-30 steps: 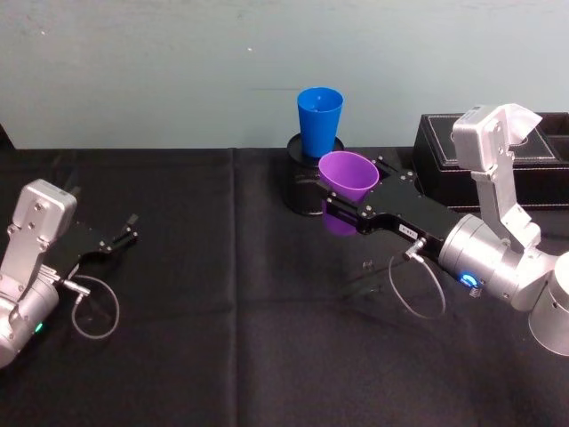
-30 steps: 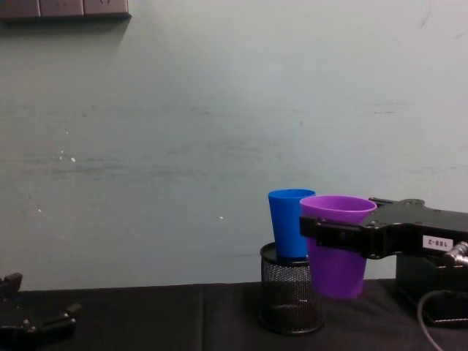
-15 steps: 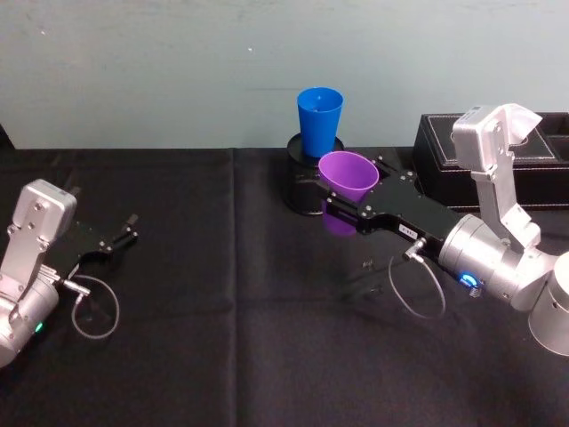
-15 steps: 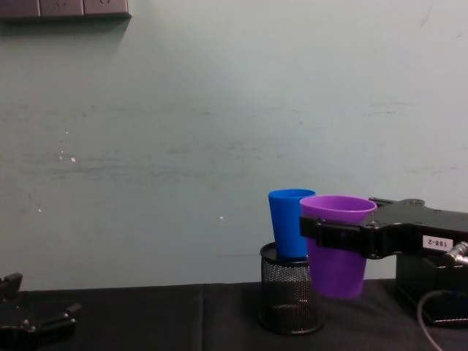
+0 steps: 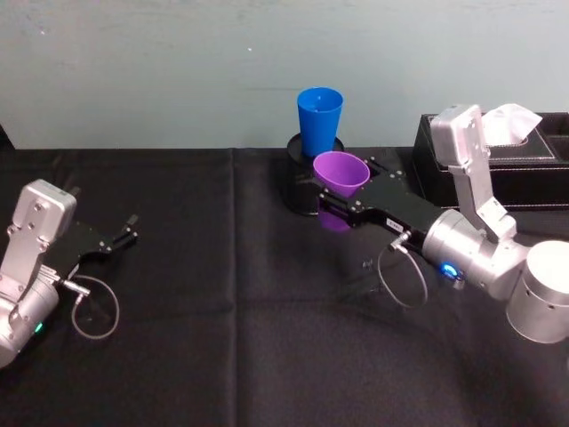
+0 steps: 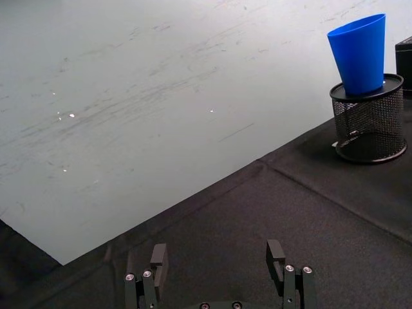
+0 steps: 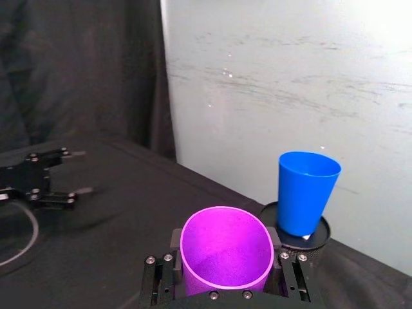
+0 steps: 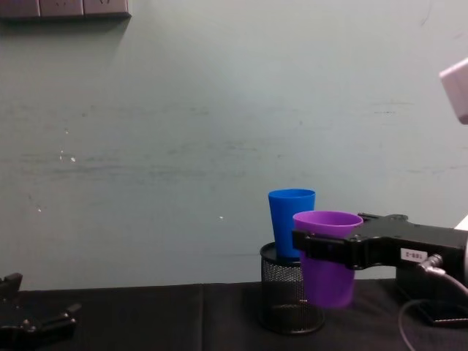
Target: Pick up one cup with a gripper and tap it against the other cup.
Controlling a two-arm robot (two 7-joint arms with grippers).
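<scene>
1. Lettering appears only on a small white label (image 8: 413, 255) on the black body of the right gripper (image 8: 325, 245); its characters look like 188-2
2. The right gripper (image 5: 336, 197) is clamped on the purple cup (image 5: 342, 173), one finger on each side of the wall just below the rim, holding the cup upright above the black cloth (image 5: 222, 338)
3. The blue cup (image 5: 319, 120) stands on the upturned mesh pen holder (image 5: 298, 187), just beyond the gripper's fingertips; whether the two cups touch cannot be told
4. Since a second ago the right gripper has carried the purple cup (image 8: 327, 281) lower and closer to the blue cup (image 8: 290, 223), which has not moved
5. The left gripper (image 6: 217, 251) rests well off to the side, fingers apart, where it was before
</scene>
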